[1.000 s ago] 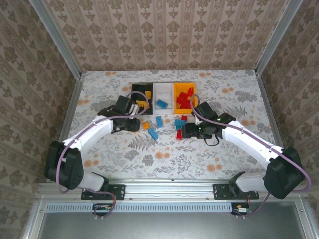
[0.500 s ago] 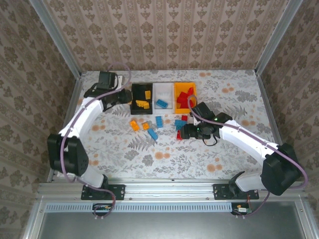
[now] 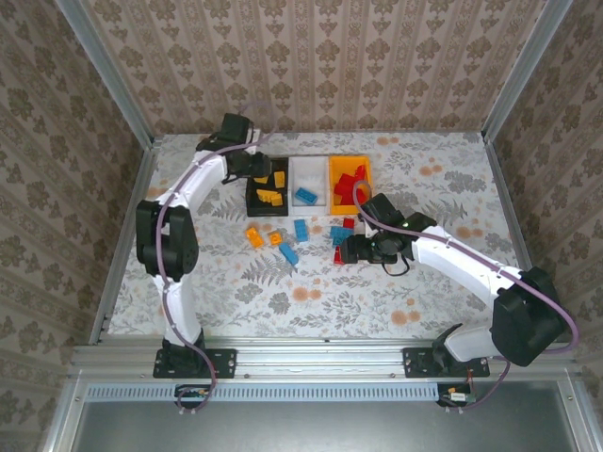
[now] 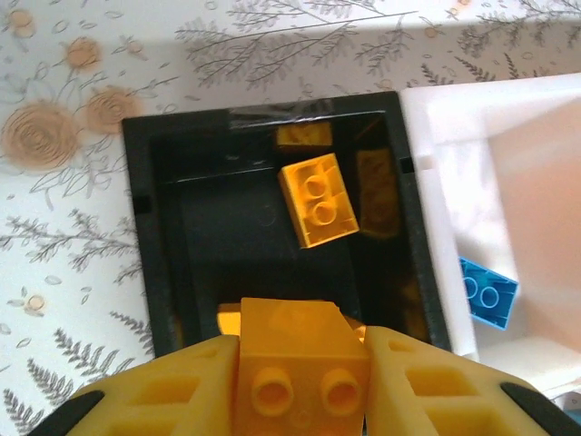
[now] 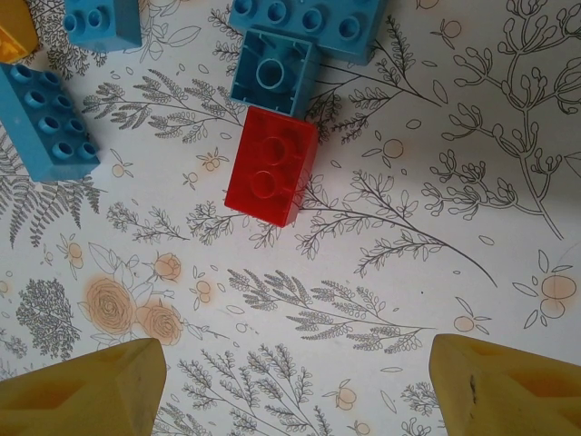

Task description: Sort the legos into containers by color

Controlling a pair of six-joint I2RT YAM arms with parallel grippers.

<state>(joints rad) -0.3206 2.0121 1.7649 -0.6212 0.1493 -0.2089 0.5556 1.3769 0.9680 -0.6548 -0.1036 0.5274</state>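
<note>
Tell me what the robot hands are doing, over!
Left gripper shut on yellow brick above black bin. Right gripper open over red brick. Blue brick touching it.

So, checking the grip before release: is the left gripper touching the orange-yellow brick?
Touching. Left wrist view: fingers of the left gripper press both sides of the orange-yellow brick.

Floral tabletop (image 3: 311, 301), patterned walls (image 3: 320, 56), metal rail (image 3: 320, 361)

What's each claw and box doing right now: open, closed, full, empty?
left gripper: shut on yellow brick, over black bin
right gripper: open, above red brick
black bin: holds yellow bricks
white bin: holds a blue brick
orange bin: holds red bricks
</note>
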